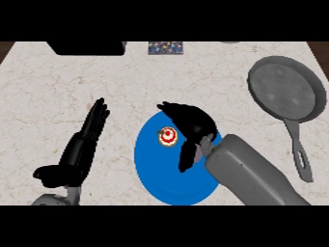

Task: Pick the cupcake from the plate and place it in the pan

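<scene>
While the left hand (85, 140) rests at the left of the counter (38, 87), fingers straight, together and pointing away from the robot, touching nothing, the work is all further right. Next comes the blue plate (153, 178), lying low in the middle of the view, and on its upper part sits the cupcake (168, 136), seen from above as a small round with red and white on top. Just beside it to the right, over the plate, is the right hand (189, 126), its fingers curved and spread apart, arching above and around the cupcake's right side; whether any finger touches the cake cannot be told, and nothing is clamped yet. I judge this to be the reach-and-grasp step, with the lift and the carry not yet done. The next move would call for bringing the hand a little left over the cupcake, closing the fingers and thumb round it, then raising it off the plate. Farthest right, well apart from the plate, lies the grey pan (286, 89), its handle pointing toward the robot; the carry must go up and right to reach its bowl.
</scene>
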You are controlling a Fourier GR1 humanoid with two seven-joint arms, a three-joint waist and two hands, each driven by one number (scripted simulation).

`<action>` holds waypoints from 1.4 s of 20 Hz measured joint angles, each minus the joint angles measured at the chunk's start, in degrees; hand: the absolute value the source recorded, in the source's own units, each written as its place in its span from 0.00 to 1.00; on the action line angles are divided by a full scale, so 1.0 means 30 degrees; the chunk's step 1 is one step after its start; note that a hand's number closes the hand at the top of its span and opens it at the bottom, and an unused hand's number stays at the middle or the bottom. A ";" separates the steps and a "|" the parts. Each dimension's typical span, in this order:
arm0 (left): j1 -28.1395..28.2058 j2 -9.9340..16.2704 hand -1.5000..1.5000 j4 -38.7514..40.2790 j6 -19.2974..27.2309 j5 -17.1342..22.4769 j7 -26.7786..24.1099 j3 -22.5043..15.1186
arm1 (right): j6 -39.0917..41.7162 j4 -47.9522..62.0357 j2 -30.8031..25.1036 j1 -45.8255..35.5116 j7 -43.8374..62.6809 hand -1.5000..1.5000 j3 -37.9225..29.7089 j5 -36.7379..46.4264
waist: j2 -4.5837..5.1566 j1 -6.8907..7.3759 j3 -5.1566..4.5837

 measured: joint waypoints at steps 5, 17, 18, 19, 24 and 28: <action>-0.0093 -0.0412 0.50 0.0062 -0.0249 -0.0533 0.0328 0.0386 | -0.0061 0.1515 0.1222 0.0110 -0.1057 0.00 -0.1294 0.1388 | 0.0008 0.0008 0.0001; 0.0048 -0.1064 0.50 -0.0100 -0.1157 -0.1369 0.0605 0.1204 | -0.0897 0.6127 0.2971 -0.0772 -0.2903 1.00 -0.2631 0.3152 | 0.0024 0.0108 0.0003; 0.0114 -0.1076 0.50 -0.0223 -0.1162 -0.1406 0.0655 0.1198 | -0.0580 0.6705 0.2948 -0.1007 -0.3334 1.00 -0.2610 0.3231 | 0.0019 0.0151 0.0004; 0.0097 -0.1033 0.50 -0.0170 -0.1262 -0.1383 0.0633 0.1289 | -0.0284 0.6828 0.2960 -0.1132 -0.3570 1.00 -0.2405 0.3469 | -0.0015 0.0130 -0.0006; 0.0315 -0.1180 0.50 -0.0584 -0.1435 -0.1494 0.0861 0.1421 | -0.0571 0.7458 0.2943 -0.1396 -0.4815 1.00 -0.1791 0.4808 | -0.0184 0.0105 -0.0019; 0.0227 -0.1602 0.50 -0.0092 -0.1474 -0.1884 0.0550 0.1435 | -0.1335 0.8075 0.2945 -0.1774 -0.5316 1.00 -0.1423 0.4999 | -0.0225 0.0124 -0.0027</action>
